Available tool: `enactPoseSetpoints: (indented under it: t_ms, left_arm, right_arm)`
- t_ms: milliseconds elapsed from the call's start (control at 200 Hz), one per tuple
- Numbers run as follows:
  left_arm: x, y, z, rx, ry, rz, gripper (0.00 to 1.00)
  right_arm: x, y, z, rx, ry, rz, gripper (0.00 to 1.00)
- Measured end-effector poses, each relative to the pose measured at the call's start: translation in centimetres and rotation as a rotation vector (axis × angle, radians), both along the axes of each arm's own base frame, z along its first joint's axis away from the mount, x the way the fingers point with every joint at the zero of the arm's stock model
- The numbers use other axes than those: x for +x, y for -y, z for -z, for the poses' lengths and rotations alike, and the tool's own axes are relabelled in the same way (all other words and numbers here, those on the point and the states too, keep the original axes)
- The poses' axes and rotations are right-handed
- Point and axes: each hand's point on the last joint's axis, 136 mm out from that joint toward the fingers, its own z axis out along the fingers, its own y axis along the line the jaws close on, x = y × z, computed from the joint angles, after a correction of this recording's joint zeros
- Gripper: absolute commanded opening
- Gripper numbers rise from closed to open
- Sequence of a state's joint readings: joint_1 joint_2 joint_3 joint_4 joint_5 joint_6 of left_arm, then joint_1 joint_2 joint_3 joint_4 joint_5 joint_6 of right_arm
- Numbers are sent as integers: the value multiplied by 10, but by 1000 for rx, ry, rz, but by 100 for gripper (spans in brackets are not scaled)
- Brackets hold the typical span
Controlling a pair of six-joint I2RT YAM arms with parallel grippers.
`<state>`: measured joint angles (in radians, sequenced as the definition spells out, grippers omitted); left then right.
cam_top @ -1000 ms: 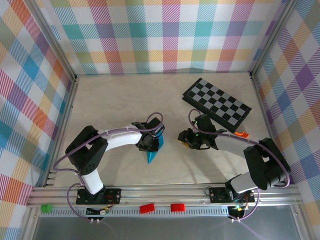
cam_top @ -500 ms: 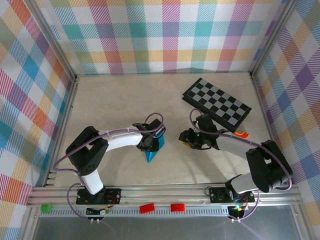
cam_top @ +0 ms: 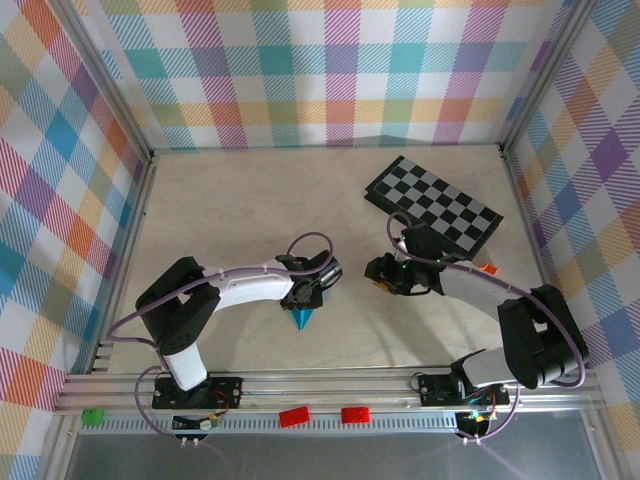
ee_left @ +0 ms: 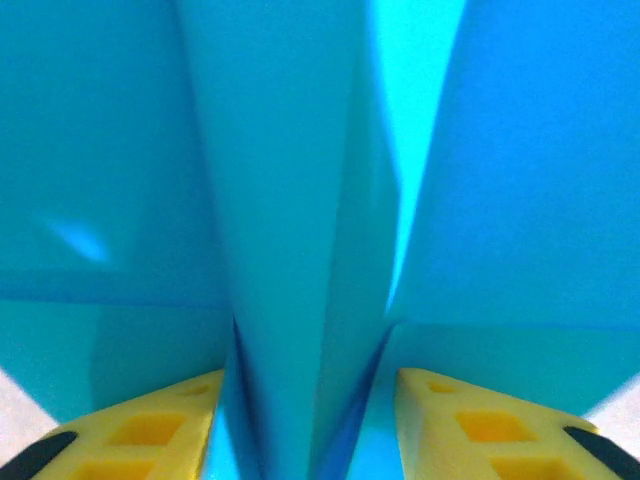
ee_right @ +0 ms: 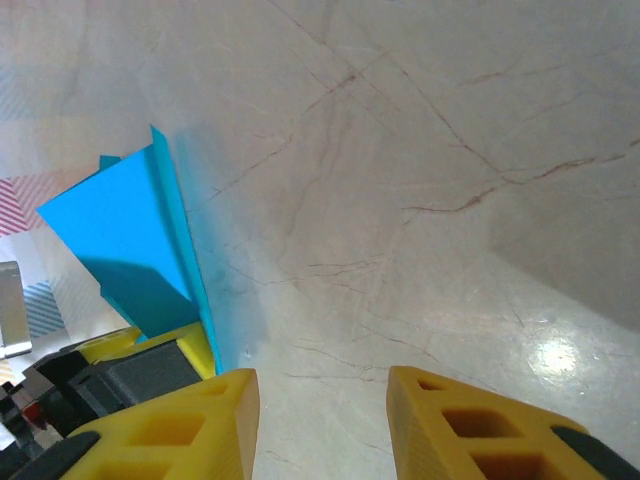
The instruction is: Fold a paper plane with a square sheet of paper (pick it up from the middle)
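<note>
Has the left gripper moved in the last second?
Yes: the left gripper has turned a little and opened wider, still over the paper plane.

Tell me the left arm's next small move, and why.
Probably lift the left gripper straight up, off the paper plane. Its fingers stand apart on either side of the plane's centre fold, seemingly just clear of it, and the plane rests on the table. The right gripper is open and empty nearby, so nothing grips the paper.
</note>
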<state>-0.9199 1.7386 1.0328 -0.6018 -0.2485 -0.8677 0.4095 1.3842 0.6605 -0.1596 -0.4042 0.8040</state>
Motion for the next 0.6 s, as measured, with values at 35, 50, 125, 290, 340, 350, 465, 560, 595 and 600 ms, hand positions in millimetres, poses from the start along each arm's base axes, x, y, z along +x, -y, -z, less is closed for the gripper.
enactPoseSetpoints:
  t_ms: [35, 50, 125, 290, 340, 350, 465, 560, 595, 600]
  left_arm:
    - [0, 1, -3, -2, 9, -11, 51]
    - [0, 1, -4, -6, 10, -17, 51]
    - [0, 3, -14, -15, 34, -31, 56]
    - [0, 9, -42, -64, 100, -51, 59]
    - [-1, 9, -51, -79, 121, -52, 60]
    - [-1, 9, -53, -84, 124, -54, 60]
    - [0, 0, -78, -121, 199, -64, 64]
    - [1, -22, -103, -136, 286, -73, 71]
    - [1, -34, -112, -142, 320, -72, 73]
    - [2, -35, -113, -142, 324, -70, 74]
  right_arm:
    - [1, 1, -4, 3, 10, -1, 39]
    - [2, 1, -6, 4, 16, -3, 39]
    - [3, 2, -14, 7, 41, -5, 40]
    - [4, 9, -28, -5, 86, 0, 45]
    - [2, 13, -31, -23, 99, 3, 49]
    - [2, 14, -31, -30, 102, 3, 50]
    - [3, 32, -41, -121, 155, 42, 60]
    - [7, 58, -53, -246, 231, 108, 66]
    - [10, 69, -58, -297, 264, 140, 70]
    - [10, 72, -59, -309, 271, 151, 71]
